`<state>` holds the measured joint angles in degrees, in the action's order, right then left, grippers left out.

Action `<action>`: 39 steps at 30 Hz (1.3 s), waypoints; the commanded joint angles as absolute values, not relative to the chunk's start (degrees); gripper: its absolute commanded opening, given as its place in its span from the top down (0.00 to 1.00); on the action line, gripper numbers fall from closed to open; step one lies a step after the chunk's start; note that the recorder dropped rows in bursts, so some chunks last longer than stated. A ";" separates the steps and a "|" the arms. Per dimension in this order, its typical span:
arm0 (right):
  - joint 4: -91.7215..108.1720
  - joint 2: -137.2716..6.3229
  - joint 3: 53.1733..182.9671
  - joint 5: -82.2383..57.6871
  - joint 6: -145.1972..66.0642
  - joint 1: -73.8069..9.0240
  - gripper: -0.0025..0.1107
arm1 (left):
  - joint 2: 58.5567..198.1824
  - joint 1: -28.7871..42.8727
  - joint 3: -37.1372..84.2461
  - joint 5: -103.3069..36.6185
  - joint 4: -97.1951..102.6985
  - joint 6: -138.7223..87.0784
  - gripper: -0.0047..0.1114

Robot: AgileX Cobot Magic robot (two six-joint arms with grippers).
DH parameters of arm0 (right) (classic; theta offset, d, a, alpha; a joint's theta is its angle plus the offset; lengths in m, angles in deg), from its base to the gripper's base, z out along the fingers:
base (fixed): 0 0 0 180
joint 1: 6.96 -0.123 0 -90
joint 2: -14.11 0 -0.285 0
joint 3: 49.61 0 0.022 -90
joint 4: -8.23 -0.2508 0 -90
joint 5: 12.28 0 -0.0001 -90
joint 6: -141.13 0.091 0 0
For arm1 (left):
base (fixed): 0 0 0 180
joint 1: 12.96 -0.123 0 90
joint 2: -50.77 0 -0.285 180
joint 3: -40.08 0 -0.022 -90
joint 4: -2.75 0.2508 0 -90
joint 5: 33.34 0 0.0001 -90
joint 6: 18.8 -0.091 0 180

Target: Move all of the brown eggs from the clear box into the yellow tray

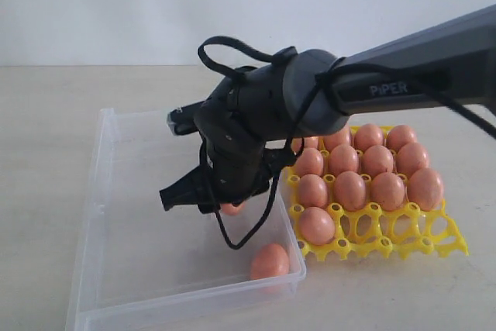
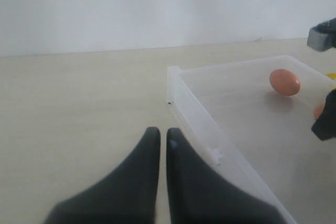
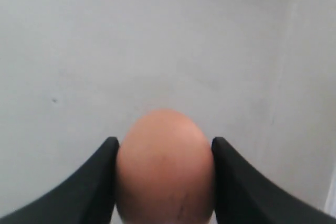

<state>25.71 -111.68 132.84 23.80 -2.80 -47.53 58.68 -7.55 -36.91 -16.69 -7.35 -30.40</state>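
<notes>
A pale beige tabletop (image 1: 46,114) runs back to a plain white wall (image 1: 116,5). At the lower left of the exterior view sits a large, shallow clear plastic box (image 1: 108,215). Just beside it on the right is a bright yellow plastic lattice egg tray (image 1: 384,247). Smooth orange-brown eggs (image 1: 349,190) fill the tray's three back rows, and one more sits at the left end of the front row.

The dark right arm (image 1: 403,67) reaches from the upper right across the tray into the box. Its right gripper (image 3: 164,141) is clamped on a brown egg (image 3: 164,182), with one black finger against each side. Whether that egg is touching the box floor cannot be told. A loose egg (image 1: 270,261) lies in the box's lower right corner.

The left gripper (image 2: 159,136) hangs over bare table just outside a box wall, fingers together.
</notes>
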 commanded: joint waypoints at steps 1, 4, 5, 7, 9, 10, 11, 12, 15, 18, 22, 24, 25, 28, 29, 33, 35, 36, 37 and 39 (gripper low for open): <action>34.60 -103.78 127.20 13.21 -1.07 -48.23 0.98 | 58.56 -7.24 -37.14 -17.09 -7.25 -30.43 0.92; 49.07 -96.39 116.82 1.92 8.78 -48.15 0.98 | 58.56 -7.24 -37.14 -17.09 -7.25 -30.43 0.92; 58.86 -92.92 111.63 -3.24 15.11 -47.90 0.98 | 58.56 -7.24 -37.14 -17.09 -7.25 -30.43 0.92; 74.46 -87.87 104.68 -8.27 24.26 -47.34 0.98 | 58.56 -7.24 -37.14 -17.09 -7.25 -30.43 0.92; 86.15 -83.08 99.04 -6.20 30.70 -46.91 0.98 | 58.56 -7.24 -37.14 -17.09 -7.25 -30.43 0.92; 89.58 -81.35 96.82 -2.28 31.80 -46.77 0.98 | 58.56 -7.24 -37.14 -17.09 -7.25 -30.43 0.92; 92.10 -80.04 94.88 3.70 31.51 -46.77 0.98 | 58.56 -7.24 -37.14 -17.09 -7.25 -30.43 0.92; 93.71 -79.27 93.63 11.06 31.01 -46.77 0.98 | 58.56 -7.24 -37.14 -17.09 -7.25 -30.43 0.92; 97.04 -78.49 91.77 34.66 31.36 -46.77 0.98 | 58.56 -7.24 -37.14 -17.09 -7.25 -30.43 0.92; 102.95 -78.34 91.77 57.07 38.88 -45.92 0.98 | 58.56 -7.24 -37.14 -17.09 -7.25 -30.43 0.92; 108.17 -76.39 93.59 57.69 53.32 -40.97 0.98 | 58.56 -7.24 -37.14 -17.09 -7.25 -30.43 0.92; 108.17 -75.28 97.13 55.36 60.06 -36.18 0.98 | 58.56 -7.24 -37.14 -17.09 -7.25 -30.43 0.92; 108.17 -75.41 99.86 54.18 57.70 -32.07 0.98 | 58.56 -7.24 -37.14 -17.09 -7.25 -30.43 0.92; 108.17 -75.52 102.36 49.74 36.87 -22.83 0.98 | 58.56 -7.24 -37.14 -17.09 -7.25 -30.43 0.92; 105.75 -75.52 103.09 49.38 21.06 -18.04 0.98 | 58.56 -7.24 -37.14 -17.09 -7.25 -30.43 0.92; 69.94 -75.52 110.66 57.69 -7.46 -7.73 0.98 | 58.56 -7.24 -37.14 -17.09 -7.25 -30.43 0.92; 46.29 -75.52 115.14 57.69 -24.60 -7.57 0.98 | 58.56 -7.24 -37.14 -17.09 -7.25 -30.43 0.92; 29.25 -74.78 116.80 57.69 -35.72 -7.57 0.98 | 58.56 -7.24 -37.14 -17.09 -7.25 -30.43 0.92; 19.65 -74.35 117.35 57.69 -42.24 -7.57 0.98 | 58.56 -7.24 -37.14 -17.09 -7.25 -30.43 0.92; -5.42 -74.23 117.18 57.69 -62.62 -7.57 0.98 | 58.56 -7.24 -37.14 -17.09 -7.25 -30.43 0.92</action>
<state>16.22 -75.11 116.58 57.47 -43.91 -7.63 58.68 -7.55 -36.91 -16.69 -7.35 -30.40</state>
